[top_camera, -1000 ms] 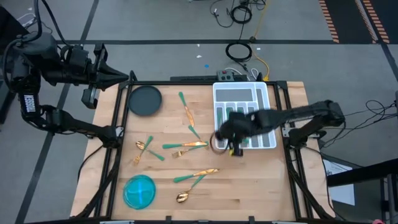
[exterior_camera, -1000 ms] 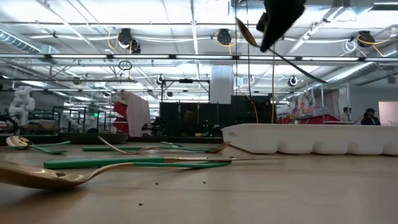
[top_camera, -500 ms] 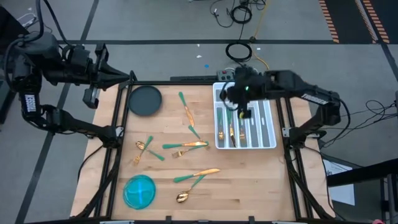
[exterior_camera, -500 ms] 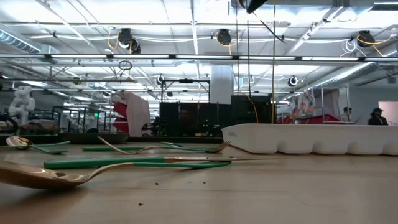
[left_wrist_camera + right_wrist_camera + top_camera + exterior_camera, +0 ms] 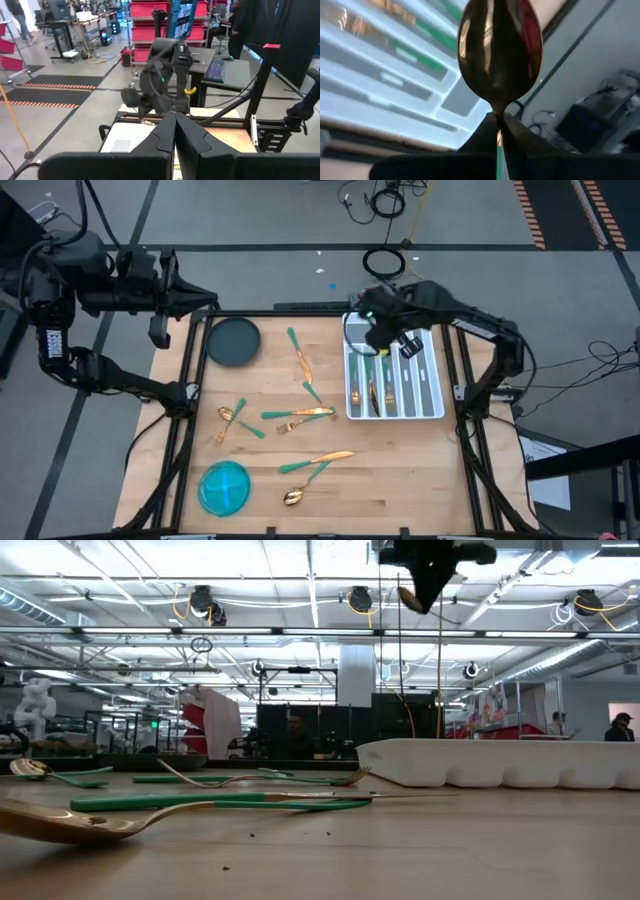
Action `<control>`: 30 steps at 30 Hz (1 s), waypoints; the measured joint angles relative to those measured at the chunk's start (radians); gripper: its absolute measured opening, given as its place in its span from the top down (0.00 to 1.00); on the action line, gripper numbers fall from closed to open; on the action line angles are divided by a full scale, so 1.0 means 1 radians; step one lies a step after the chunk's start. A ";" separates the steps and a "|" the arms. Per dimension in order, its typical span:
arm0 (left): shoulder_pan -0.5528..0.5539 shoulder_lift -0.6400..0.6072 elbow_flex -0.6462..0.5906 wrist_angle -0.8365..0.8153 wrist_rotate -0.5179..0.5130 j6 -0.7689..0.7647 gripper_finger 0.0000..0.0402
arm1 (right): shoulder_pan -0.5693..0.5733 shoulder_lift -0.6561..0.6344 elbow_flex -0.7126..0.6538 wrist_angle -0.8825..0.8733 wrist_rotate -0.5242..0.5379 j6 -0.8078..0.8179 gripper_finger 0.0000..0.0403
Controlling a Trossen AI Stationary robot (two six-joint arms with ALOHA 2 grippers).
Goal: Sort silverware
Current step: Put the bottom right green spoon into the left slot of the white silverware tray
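1. Right gripper point(image 5: 385, 330) is up over the far end of the white tray point(image 5: 436, 408), fingers clamped on a spoon point(image 5: 499, 50); gold bowl sticks out past the fingertips in the right wrist view.
2. Low view: same gripper point(image 5: 428, 585) hangs high above the tray point(image 5: 500, 762), spoon bowl point(image 5: 408, 598) just visible beside it.
3. Tray slots already hold a few pieces point(image 5: 372, 392), gold heads and teal handles lying lengthwise.
4. Rest of the silverware is loose on the wooden table point(image 5: 400, 470): a pair near the centre point(image 5: 297, 415), two by the dark plate point(image 5: 232, 340), some near the left edge point(image 5: 232, 420), a few just beside the blue bowl point(image 5: 224, 486).
5. Left gripper point(image 5: 205, 302) is parked off the table's far-left corner, fingers point(image 5: 165, 137) pressed together, holding nothing.
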 joint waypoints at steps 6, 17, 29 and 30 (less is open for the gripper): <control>0.000 0.005 0.000 -0.003 -0.019 -0.003 0.97 | 0.046 0.056 -0.030 0.005 0.107 -0.226 1.00; 0.000 0.007 0.000 -0.007 -0.020 0.002 0.97 | 0.123 0.058 -0.236 0.110 0.167 -0.494 1.00; 0.000 0.007 0.000 -0.026 -0.025 0.033 0.97 | 0.164 0.057 -0.511 0.470 -0.025 -0.622 1.00; 0.000 0.007 0.000 -0.026 -0.029 0.033 0.97 | 0.164 0.057 -0.535 0.492 -0.033 -0.626 1.00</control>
